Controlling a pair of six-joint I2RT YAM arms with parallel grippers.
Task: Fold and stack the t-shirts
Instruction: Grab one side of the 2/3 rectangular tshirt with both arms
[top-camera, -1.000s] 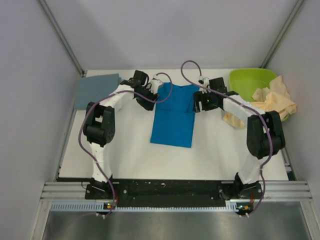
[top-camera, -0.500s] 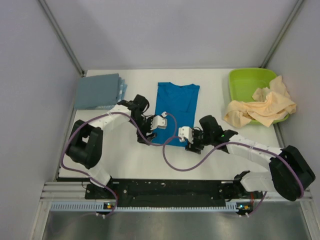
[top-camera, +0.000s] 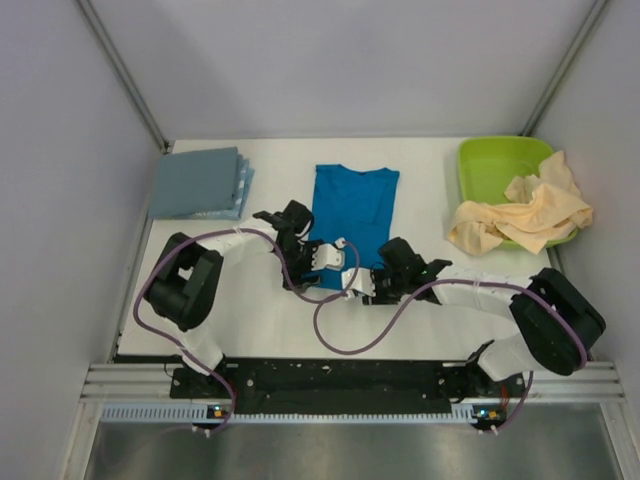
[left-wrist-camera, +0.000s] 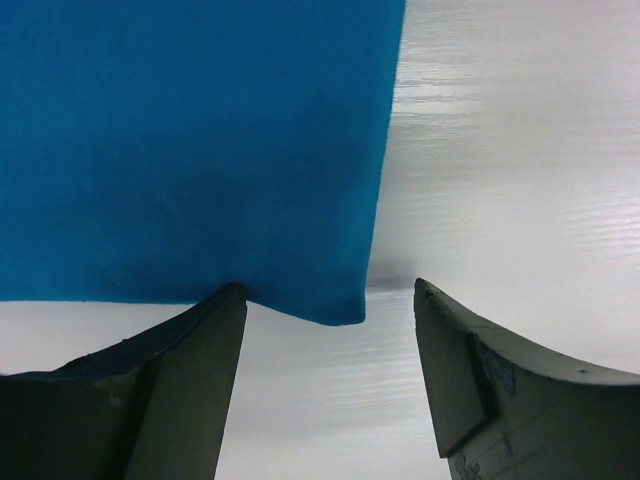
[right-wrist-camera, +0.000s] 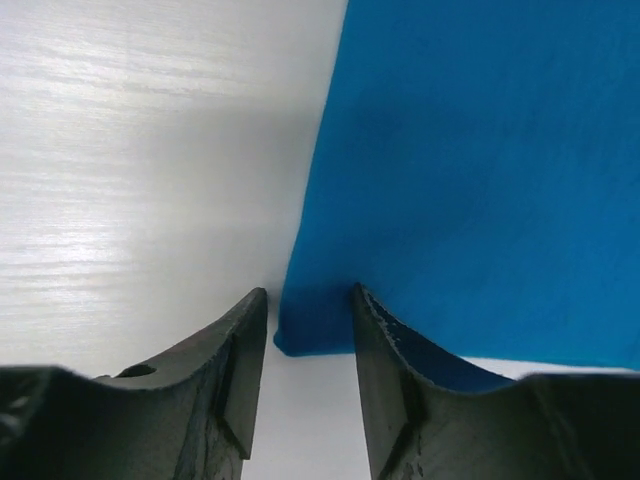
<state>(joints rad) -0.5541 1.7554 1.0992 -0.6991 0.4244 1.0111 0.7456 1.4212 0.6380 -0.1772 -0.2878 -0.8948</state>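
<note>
At the near hem of the blue t-shirt (top-camera: 352, 205), which lies flat mid-tabletop (top-camera: 430, 190), I am on the grasp step ahead of the crosswise fold. Left tool (left-wrist-camera: 328, 287): fingers wide apart, straddling one hem corner. Right tool (right-wrist-camera: 309, 290): fingers narrowly apart around the other corner, not clamped. Next move, as I judge it: close both on the cloth, then lift evenly toward the collar.

White table (top-camera: 428, 190) w/ blue t-shirt (top-camera: 352, 205) flat at ctr, grey-blue folded shirts (top-camera: 195, 183) far-left, green tub (top-camera: 490, 158) far-right.
</note>
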